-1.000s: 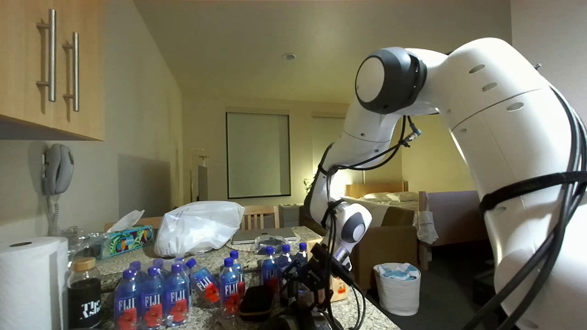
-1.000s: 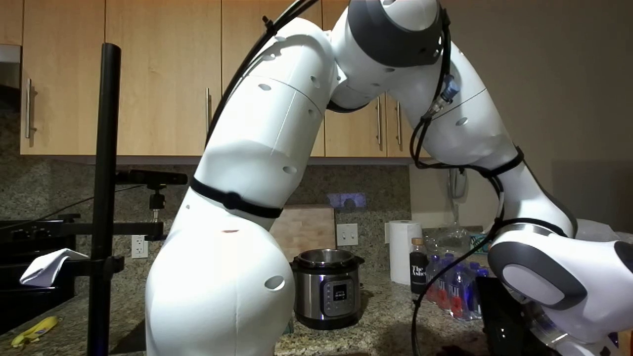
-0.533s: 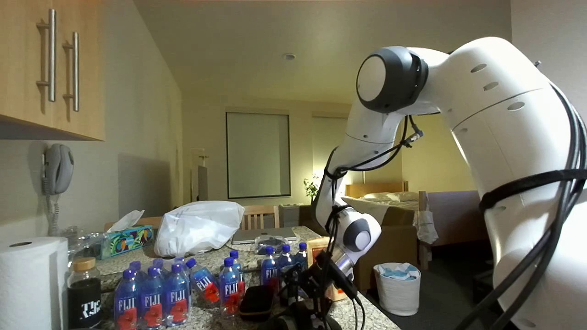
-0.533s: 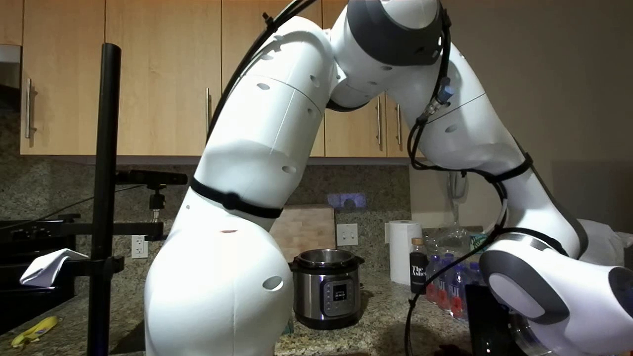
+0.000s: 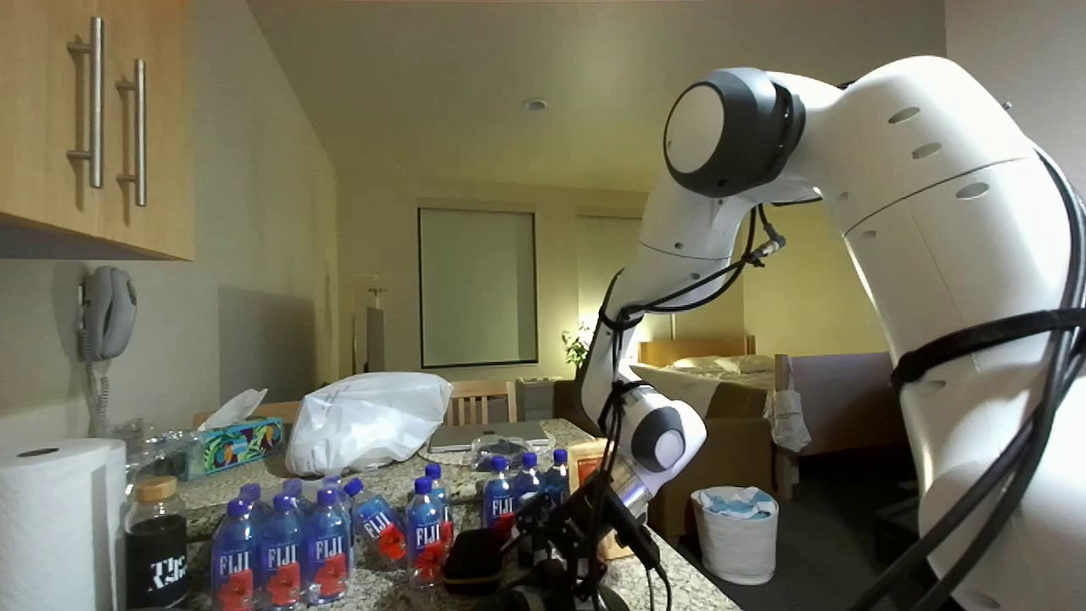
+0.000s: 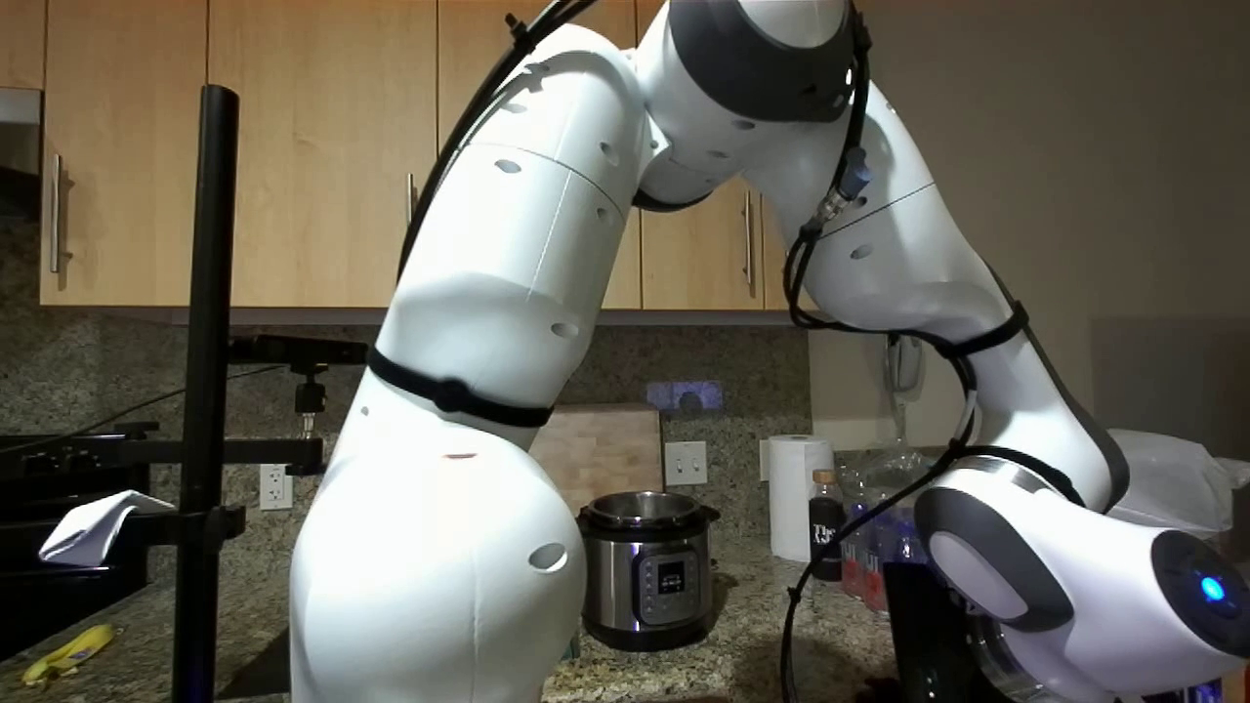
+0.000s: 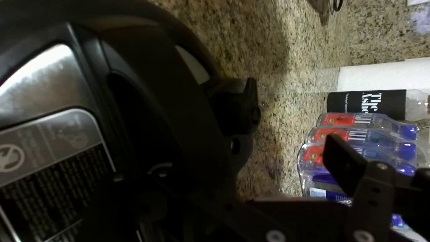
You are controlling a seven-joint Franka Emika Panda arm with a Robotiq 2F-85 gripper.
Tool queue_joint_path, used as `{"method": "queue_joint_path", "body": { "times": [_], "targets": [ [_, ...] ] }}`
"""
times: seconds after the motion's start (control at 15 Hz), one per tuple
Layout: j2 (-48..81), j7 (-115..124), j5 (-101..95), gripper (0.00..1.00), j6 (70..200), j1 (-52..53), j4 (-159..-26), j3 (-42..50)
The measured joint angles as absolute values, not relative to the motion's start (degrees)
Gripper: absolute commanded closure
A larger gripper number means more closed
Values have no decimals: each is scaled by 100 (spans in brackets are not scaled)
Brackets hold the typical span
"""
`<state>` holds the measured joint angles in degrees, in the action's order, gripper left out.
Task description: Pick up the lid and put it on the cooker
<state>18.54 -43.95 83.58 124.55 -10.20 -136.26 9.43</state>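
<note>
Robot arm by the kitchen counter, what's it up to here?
A Franka Panda robot arm has its gripper close to a black pressure cooker lid; the lid is not held yet. The stainless-steel electric pressure cooker stands open on the granite counter, so the lid is not yet on.

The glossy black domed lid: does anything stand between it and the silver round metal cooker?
Nothing standing is visible between the lid and the cooker, where speckled granite counter shows; the clear blue-capped plastic bottles are off to one side. A thin black cable crosses there in an exterior view, depth unclear.
</note>
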Motion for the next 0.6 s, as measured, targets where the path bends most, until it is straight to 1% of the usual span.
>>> {"method": "queue_joint_path", "body": {
  "times": [0.07, 0.2, 0.6],
  "targets": [
    [1854, -4493, 8379, 41, 12454, -997, -13650, 929],
    [1854, -4646, 8409, 55, 12454, -953, -13697, 919],
    [1889, -4883, 8525, 92, 12455, -948, -13768, 926]
  ]
}}
